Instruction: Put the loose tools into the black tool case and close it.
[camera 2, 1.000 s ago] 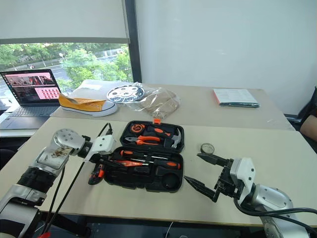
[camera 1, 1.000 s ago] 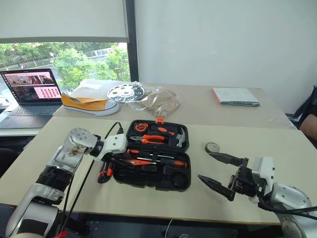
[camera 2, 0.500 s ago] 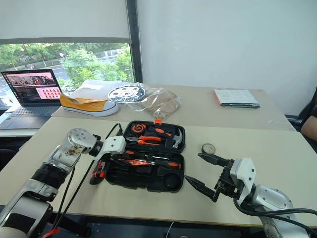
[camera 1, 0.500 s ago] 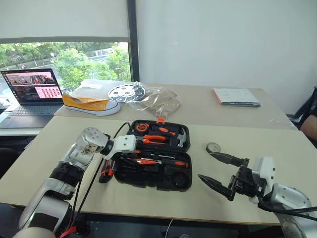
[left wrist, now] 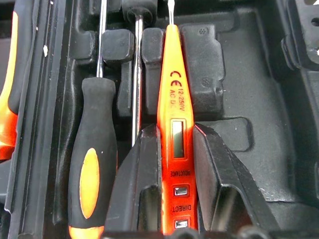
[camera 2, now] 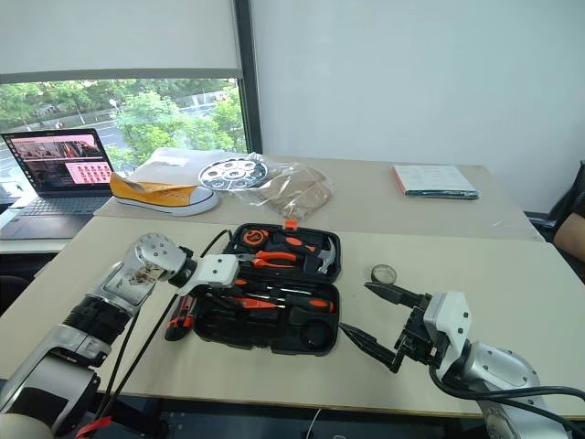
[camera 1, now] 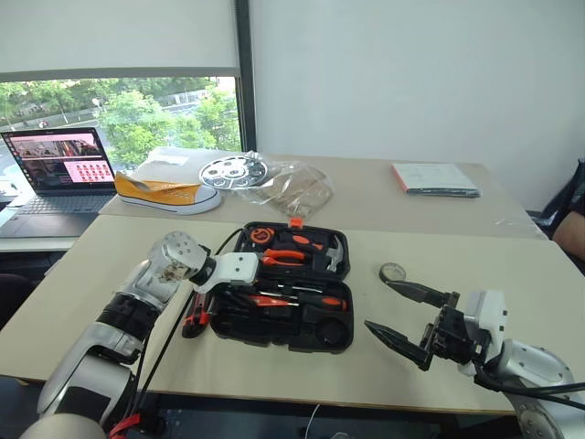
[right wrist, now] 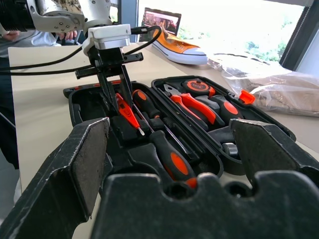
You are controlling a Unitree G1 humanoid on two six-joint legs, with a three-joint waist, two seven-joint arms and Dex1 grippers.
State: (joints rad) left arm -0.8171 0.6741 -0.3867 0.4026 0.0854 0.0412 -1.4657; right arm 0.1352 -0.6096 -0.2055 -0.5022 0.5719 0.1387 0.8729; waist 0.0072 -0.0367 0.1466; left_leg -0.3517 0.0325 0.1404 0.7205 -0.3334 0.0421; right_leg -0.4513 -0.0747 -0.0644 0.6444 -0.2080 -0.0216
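The beige table carries the open black plastic tool case, a small grey tape roll, and an orange-black utility knife just beside the case.

Head stereo pair looks forward-down over the table, open black tool case mid-distance. Left wrist view close inside case; right wrist view low, level, facing it.

Bright daylight enters through the window at far left, with the view outside still visible. The table is evenly lit, shadows soft. Close to the right gripper's fingers everything looks sharp.
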